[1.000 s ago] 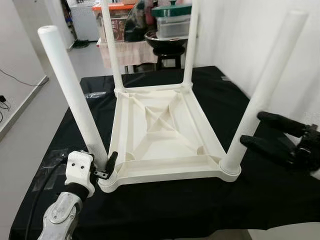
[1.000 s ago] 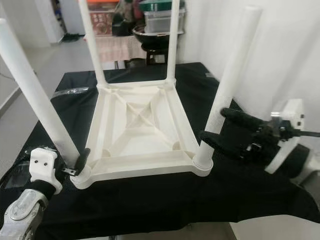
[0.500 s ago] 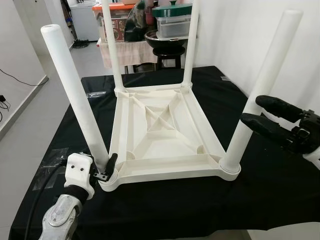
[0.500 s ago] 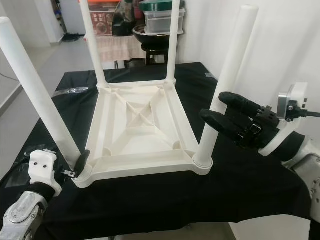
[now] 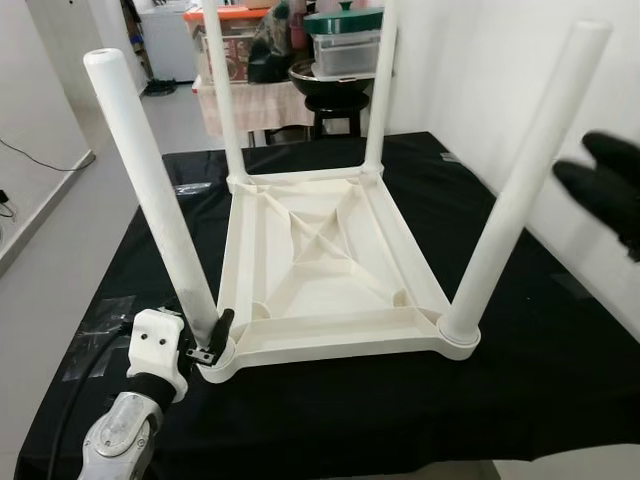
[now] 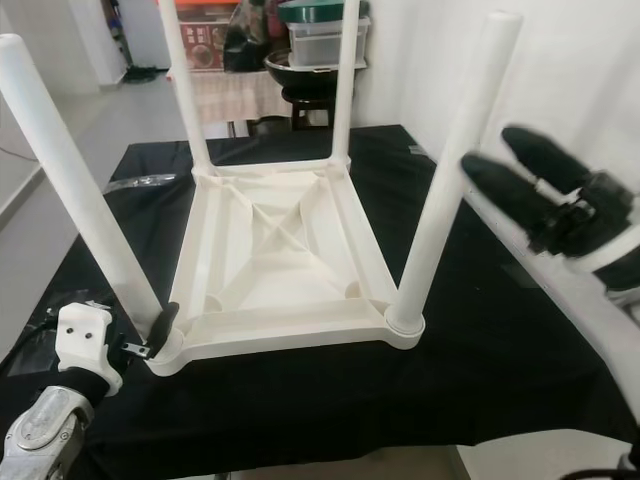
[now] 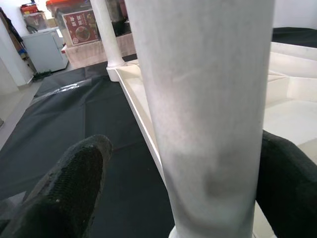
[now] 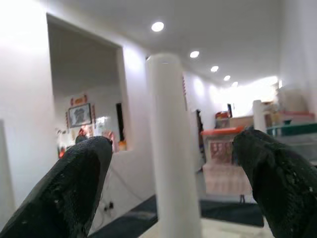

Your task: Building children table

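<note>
Children table [image 5: 325,270] upside down, left tool [image 5: 218,330] astride near-left leg [image 5: 155,190], right tool [image 6: 535,185] spread, raised clear.

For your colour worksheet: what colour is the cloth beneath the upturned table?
Black cloth, clearest in the left eye view.

Left arm low at the near left, silver forearm angled up to a white wrist block. Left gripper [image 5: 215,335] set low, its black fingers [image 7: 64,191] spread apart. Right arm raised at the right side, wrist high. Right gripper [image 6: 522,170] held up in the air, both long black fingers [image 8: 74,186] parted wide, pointing leftward and slightly blurred.
</note>
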Robot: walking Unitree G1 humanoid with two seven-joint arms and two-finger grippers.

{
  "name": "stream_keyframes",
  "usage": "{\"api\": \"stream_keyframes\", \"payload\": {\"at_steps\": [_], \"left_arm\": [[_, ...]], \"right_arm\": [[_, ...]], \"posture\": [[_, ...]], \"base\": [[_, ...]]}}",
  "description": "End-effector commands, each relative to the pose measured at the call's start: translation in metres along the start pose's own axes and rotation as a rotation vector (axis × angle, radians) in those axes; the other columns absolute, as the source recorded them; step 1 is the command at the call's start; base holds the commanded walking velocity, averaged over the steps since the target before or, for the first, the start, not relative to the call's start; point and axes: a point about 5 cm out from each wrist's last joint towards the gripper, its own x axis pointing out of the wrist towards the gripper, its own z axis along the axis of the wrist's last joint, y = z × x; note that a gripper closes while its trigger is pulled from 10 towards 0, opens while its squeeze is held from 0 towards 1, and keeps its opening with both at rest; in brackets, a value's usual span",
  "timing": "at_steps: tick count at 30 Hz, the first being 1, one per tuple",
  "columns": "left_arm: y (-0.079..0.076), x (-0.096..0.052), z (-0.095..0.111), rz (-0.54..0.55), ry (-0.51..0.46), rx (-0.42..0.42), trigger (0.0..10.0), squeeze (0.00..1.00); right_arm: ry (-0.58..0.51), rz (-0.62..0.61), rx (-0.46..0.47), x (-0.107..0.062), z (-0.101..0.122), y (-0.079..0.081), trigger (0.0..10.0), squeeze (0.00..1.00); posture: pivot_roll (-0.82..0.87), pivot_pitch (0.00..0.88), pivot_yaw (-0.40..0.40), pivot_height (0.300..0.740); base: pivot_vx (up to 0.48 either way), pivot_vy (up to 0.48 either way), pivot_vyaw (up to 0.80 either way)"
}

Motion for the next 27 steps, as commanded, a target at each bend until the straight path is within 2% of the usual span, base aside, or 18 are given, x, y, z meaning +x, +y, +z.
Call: {"api": "stream_keyframes", "payload": {"at_steps": [1, 2, 4, 5, 9, 12, 17, 23, 27], "left_arm": [[0.008, -0.003, -0.001, 0.045, 0.006, 0.012, 10.0, 0.0], [0.008, -0.003, -0.001, 0.047, 0.006, 0.013, 10.0, 0.0], [0.008, -0.003, -0.001, 0.048, 0.006, 0.012, 10.0, 0.0], [0.008, -0.003, 0.0, 0.049, 0.006, 0.012, 10.0, 0.0], [0.008, -0.004, 0.0, 0.05, 0.006, 0.012, 10.0, 0.0], [0.008, -0.004, 0.0, 0.05, 0.006, 0.012, 10.0, 0.0], [0.009, -0.004, 0.001, 0.051, 0.007, 0.013, 10.0, 0.0], [0.009, -0.005, 0.0, 0.06, 0.008, 0.011, 10.0, 0.0], [0.009, -0.007, 0.0, 0.067, 0.009, 0.008, 10.0, 0.0]], "right_arm": [[-0.043, -0.056, 0.014, 0.001, -0.001, -0.005, 10.0, 0.0], [-0.03, -0.121, 0.002, 0.002, -0.007, -0.012, 10.0, 0.0], [-0.008, -0.164, -0.001, 0.002, -0.013, -0.015, 10.0, 0.0], [0.045, -0.18, -0.021, 0.004, -0.023, -0.016, 10.0, 0.0], [0.133, -0.136, -0.017, 0.01, -0.046, -0.007, 10.0, 0.0], [0.137, -0.126, -0.004, 0.015, -0.05, -0.004, 10.0, 0.0], [0.129, -0.171, -0.004, 0.044, -0.058, 0.001, 10.0, 0.0], [0.141, -0.256, -0.018, 0.053, -0.063, -0.008, 10.0, 0.0], [0.155, -0.26, -0.022, 0.054, -0.065, -0.009, 10.0, 0.0]], "posture": [[-0.09, 0.0, -0.006, 0.74], [-0.09, 0.0, -0.006, 0.74], [-0.09, 0.0, -0.007, 0.74], [-0.09, 0.0, -0.007, 0.74], [-0.08, 0.0, -0.006, 0.74], [-0.08, 0.0, -0.006, 0.74], [-0.07, 0.0, -0.008, 0.74], [-0.07, 0.0, -0.018, 0.74], [-0.07, 0.0, -0.021, 0.74]], "base": [[0.0, 0.0, 0.0], [0.0, 0.0, 0.0], [0.0, 0.0, 0.0], [0.0, 0.0, 0.0], [0.0, 0.0, 0.0], [0.0, 0.0, 0.0], [0.0, 0.0, 0.0], [0.0, 0.0, 0.0], [0.0, 0.0, 0.0]]}}
